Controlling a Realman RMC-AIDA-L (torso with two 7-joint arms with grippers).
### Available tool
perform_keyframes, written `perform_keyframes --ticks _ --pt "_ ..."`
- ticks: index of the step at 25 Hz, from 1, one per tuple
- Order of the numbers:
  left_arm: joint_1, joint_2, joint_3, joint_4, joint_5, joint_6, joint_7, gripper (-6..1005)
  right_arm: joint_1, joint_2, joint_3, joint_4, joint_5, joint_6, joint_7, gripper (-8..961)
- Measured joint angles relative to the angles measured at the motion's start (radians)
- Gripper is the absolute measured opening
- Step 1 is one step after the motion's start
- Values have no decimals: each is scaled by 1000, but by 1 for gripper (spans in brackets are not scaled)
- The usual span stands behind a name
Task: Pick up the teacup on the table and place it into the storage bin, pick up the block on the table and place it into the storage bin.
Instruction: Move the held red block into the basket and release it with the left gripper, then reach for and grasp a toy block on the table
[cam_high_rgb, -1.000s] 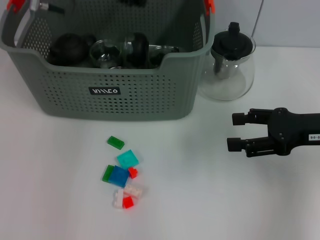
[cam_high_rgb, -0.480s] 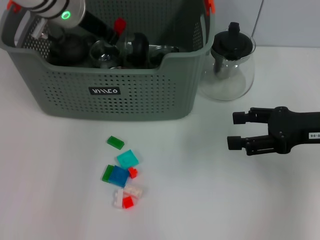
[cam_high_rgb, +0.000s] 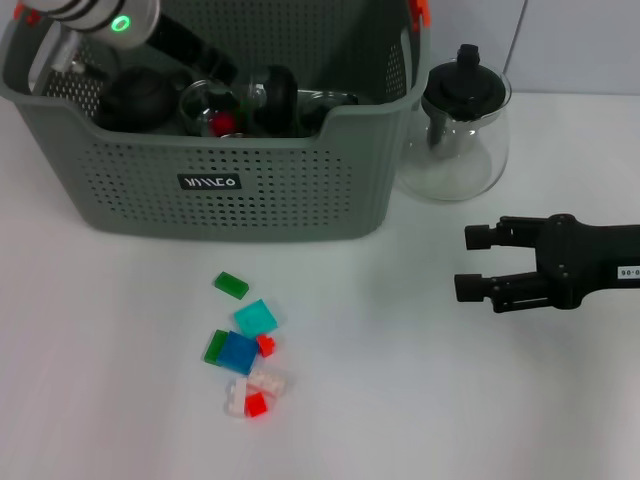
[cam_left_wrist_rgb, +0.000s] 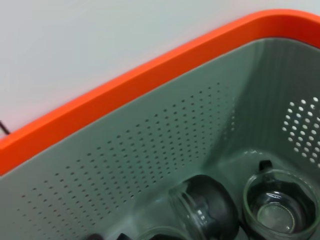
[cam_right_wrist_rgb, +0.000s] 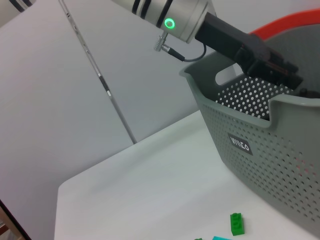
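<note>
A grey-green storage bin (cam_high_rgb: 230, 170) is being shown at 11 o'clock on a white table (cam_high_rgb: 450, 400), w/ glass teacups and dark-lidded pots inside. The left gripper (cam_high_rgb: 215, 68) is being held over the bin's inside, approx. above a glass cup; its fingers are hidden, so open vs. closed cannot be told. A small red block (cam_high_rgb: 222, 123) is being seen falling inside the bin toward the glassware, just below that gripper and apart from it, so it is judged as released.

A loose pile of blocks (cam_high_rgb: 245, 345) is being left on the table at 6 o'clock, in front of the bin: green, teal, blue, red and white pieces, some touching. The green block (cam_high_rgb: 231, 285) is lying apart at the pile's 12 o'clock, long axis running roughly 10-to-4.

The right gripper (cam_high_rgb: 472, 262) is being held idle at 3 o'clock, fingers spread, nothing between them, pointing toward 9 o'clock. A glass teapot (cam_high_rgb: 458, 130) is standing just beside the bin's right wall.

The pile is judged nearer the left arm, which must be lifted clear over the bin's front rim and brought toward 6 o'clock. Open table is being left all round the pile; the bin wall is the only edge near.
</note>
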Motion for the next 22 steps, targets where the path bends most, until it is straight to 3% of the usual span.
perform_keyframes --ticks 7,11,13,19,22 --pt "72 -11 -36 205 -107 125 17 503 -3 -3 0 0 0 -5 -7 945" --pt "164 -13 -132 385 -424 283 121 591 -3 -4 0 0 0 -6 -11 944" --pt "231 -13 -210 475 -712 422 221 619 -4 -4 0 0 0 -5 -12 944" --pt "321 -26 -314 551 -991 704 336 642 -5 -4 0 0 1 -2 -19 944" --pt "385 -20 -285 566 -1050 793 381 641 -5 -5 0 0 6 -4 -19 944"
